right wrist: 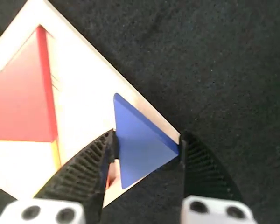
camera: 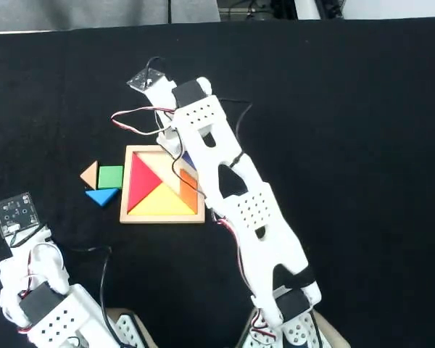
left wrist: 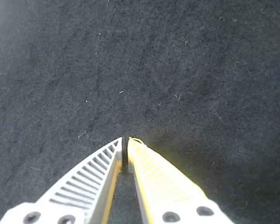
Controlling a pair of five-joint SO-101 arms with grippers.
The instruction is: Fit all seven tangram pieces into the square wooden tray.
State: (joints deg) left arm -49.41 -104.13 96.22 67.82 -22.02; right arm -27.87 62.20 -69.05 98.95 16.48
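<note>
The square wooden tray [camera: 162, 216] lies left of the table's middle, with a red triangle [camera: 140, 181], a yellow triangle [camera: 163, 203] and an orange piece [camera: 189, 190] in it. My right gripper [right wrist: 147, 136] hangs over the tray's far right corner, partly open around a dark blue triangle [right wrist: 140, 149] that overlaps the tray rim [right wrist: 70, 42] beside the red triangle [right wrist: 18, 102]. Left of the tray lie a tan triangle [camera: 90, 174], a green square [camera: 110, 176] and a light blue triangle [camera: 101, 196]. My left gripper [left wrist: 126, 142] is shut and empty over bare cloth at the front left.
Black cloth covers the whole table. The right arm [camera: 246, 217] stretches from the front edge across the tray's right side, hiding part of it. The left arm [camera: 36, 290] is folded at the front left corner. Wires [camera: 134, 123] loop near the tray's far edge.
</note>
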